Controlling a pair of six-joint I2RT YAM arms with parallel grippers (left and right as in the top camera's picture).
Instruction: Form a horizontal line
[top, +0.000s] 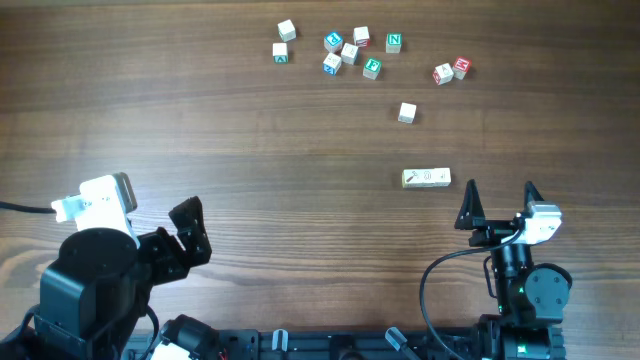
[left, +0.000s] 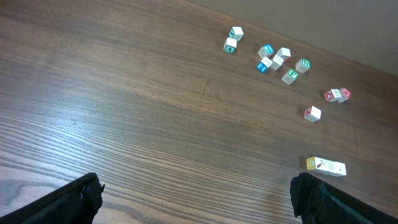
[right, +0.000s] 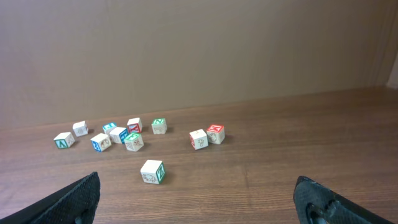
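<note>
The horizontal line (top: 426, 177) is a short pale bar of three cream cubes lying side by side on the wooden table, right of centre. It also shows in the left wrist view (left: 326, 166). It is out of the right wrist view. My right gripper (top: 498, 207) is open and empty, just below and to the right of the bar. My left gripper (top: 188, 232) is open and empty at the lower left, far from the bar. In the wrist views both sets of jaws (left: 193, 198) (right: 199, 199) stand wide apart over bare wood.
A single cube (top: 406, 112) (right: 152, 171) lies above the bar. A scatter of lettered cubes (top: 345, 52) sits at the back, with two red-lettered ones (top: 451, 70) to its right. A brown wall (right: 199, 50) stands behind the table.
</note>
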